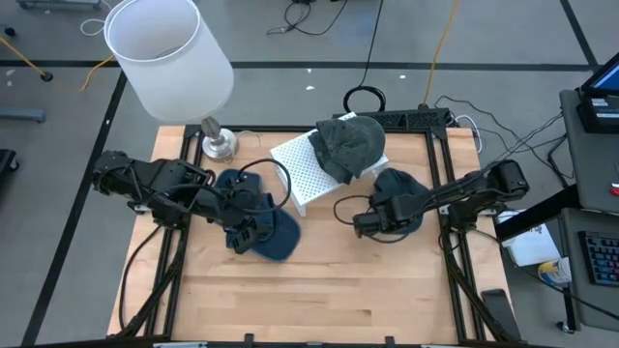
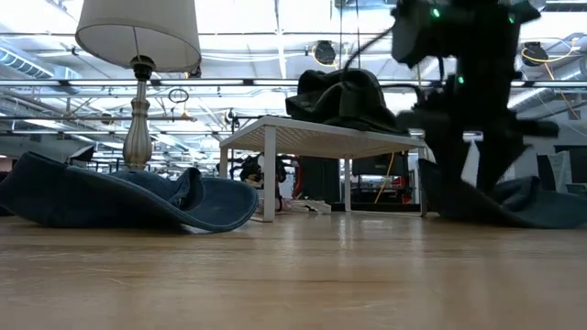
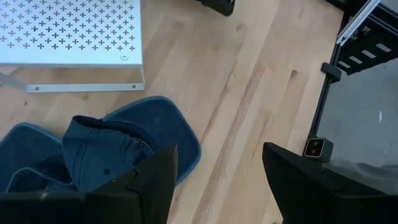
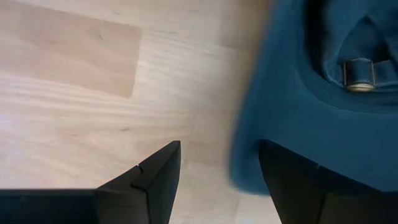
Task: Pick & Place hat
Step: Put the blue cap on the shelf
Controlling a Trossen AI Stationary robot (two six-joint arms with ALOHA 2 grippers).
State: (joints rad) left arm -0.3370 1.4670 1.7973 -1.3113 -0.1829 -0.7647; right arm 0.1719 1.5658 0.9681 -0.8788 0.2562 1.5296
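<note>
Wooden tabletop point(image 1: 319, 280): both claws spread, left claw point(image 3: 214, 180) waiting high up, right claw point(image 4: 217, 180) down at a blue hat, positioned for grasping.

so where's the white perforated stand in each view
High: white perforated stand at table centre, dark hat on it.
Low: centre, seen side-on, same hat on top.
Left wrist: its corner beyond a blue hat.
Right wrist: not in it.
Shared landmark: the dark hat.

lampshade point(image 1: 166, 50) cropped at top edge, right blue hat point(image 4: 323, 106) blurred, cut off
</note>
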